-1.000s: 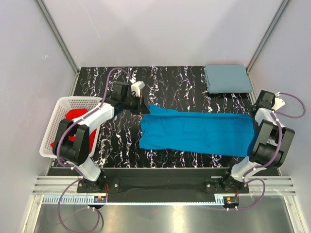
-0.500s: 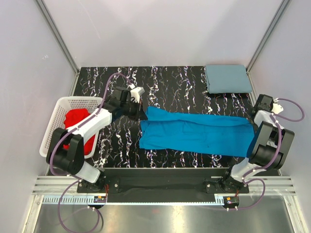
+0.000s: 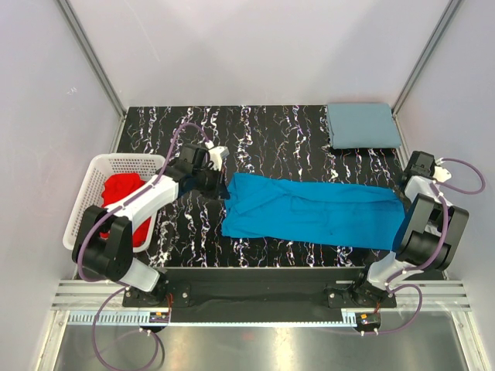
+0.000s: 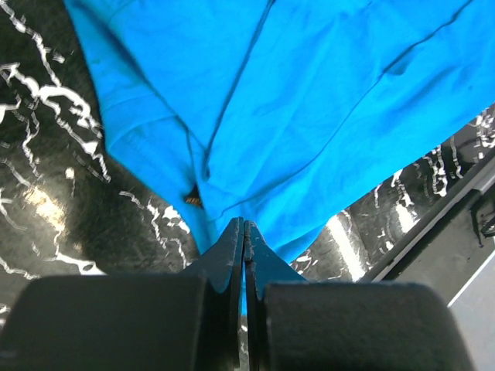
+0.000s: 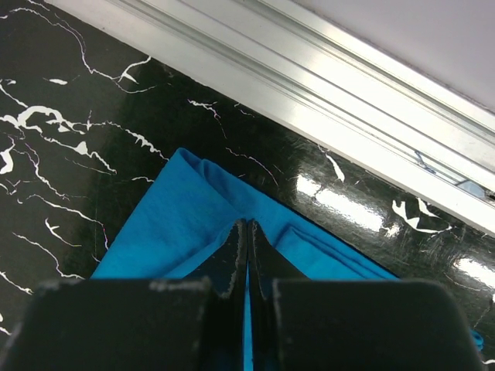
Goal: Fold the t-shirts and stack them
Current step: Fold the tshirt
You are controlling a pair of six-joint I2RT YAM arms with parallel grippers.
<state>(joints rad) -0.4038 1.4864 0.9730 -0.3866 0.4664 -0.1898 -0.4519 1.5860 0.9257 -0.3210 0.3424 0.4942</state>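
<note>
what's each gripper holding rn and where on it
Both hold the bright blue t-shirt: the left gripper pinches the cloth edge at its left end, the right gripper the edge at its right end.

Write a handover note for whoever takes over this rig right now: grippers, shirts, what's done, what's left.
Left gripper: shut on the left end of the blue shirt.
Right gripper: shut on its right end.
The blue shirt lies as a long band across the table.
Grey shirt: folded, at the far right corner.
Red cloth: in the basket, on the left.
Done: grey shirt folded.
Left: finish folding the blue shirt, stack it, then handle the red cloth.
</note>
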